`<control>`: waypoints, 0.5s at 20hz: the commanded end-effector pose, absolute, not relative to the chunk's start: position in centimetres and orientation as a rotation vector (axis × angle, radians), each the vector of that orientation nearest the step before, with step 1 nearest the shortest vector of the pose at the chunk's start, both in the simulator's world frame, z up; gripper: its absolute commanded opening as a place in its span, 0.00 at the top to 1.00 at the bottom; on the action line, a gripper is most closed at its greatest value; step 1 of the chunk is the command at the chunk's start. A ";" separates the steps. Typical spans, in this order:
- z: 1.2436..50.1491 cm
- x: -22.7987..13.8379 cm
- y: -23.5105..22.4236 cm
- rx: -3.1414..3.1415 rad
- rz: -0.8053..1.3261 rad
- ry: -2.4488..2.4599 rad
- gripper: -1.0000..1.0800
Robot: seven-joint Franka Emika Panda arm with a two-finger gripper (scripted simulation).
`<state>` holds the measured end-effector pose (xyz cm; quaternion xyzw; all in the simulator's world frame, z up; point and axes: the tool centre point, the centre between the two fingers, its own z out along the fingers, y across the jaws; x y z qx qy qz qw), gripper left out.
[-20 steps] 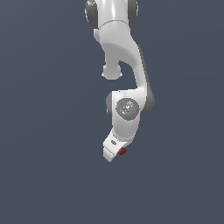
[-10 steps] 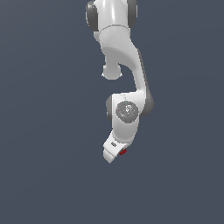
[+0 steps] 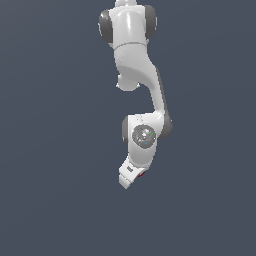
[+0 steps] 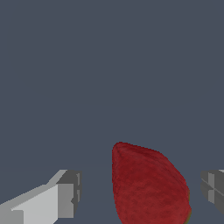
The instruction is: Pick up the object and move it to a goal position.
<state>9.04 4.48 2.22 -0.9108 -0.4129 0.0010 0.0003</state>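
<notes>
Strawberry between our parted fingers

In the wrist view we see the strawberry [image 4: 148,186] between the gripper [image 4: 142,197] fingers [image 4: 65,199], with a gap on each side, so nothing is clamped. From outside, only a red speck [image 3: 142,174] shows beside the gripper [image 3: 128,181]; contact is unclear.

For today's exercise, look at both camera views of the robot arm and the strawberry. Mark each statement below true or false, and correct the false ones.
1. The strawberry lies between the two fingers in the wrist view. True.
2. The strawberry is blue. False: it is red.
3. Both fingers press against the strawberry. False: there is a gap on each side, so the gripper is open.
4. In the exterior view only a small red patch shows beside the gripper. True.
5. Two arms are visible. False: there is one white arm.
</notes>
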 end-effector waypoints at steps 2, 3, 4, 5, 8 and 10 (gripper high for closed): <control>2.3 9.2 4.5 -2.861 0.000 -1.297 1.00; 2.3 9.2 4.5 -2.861 0.000 -1.297 1.00; 2.3 9.2 4.5 -2.861 0.000 -1.297 1.00; 2.3 9.2 4.5 -2.861 0.000 -1.297 1.00; 2.3 9.2 4.5 -2.861 0.000 -1.297 1.00; 2.3 9.2 4.5 -2.861 0.000 -1.297 1.00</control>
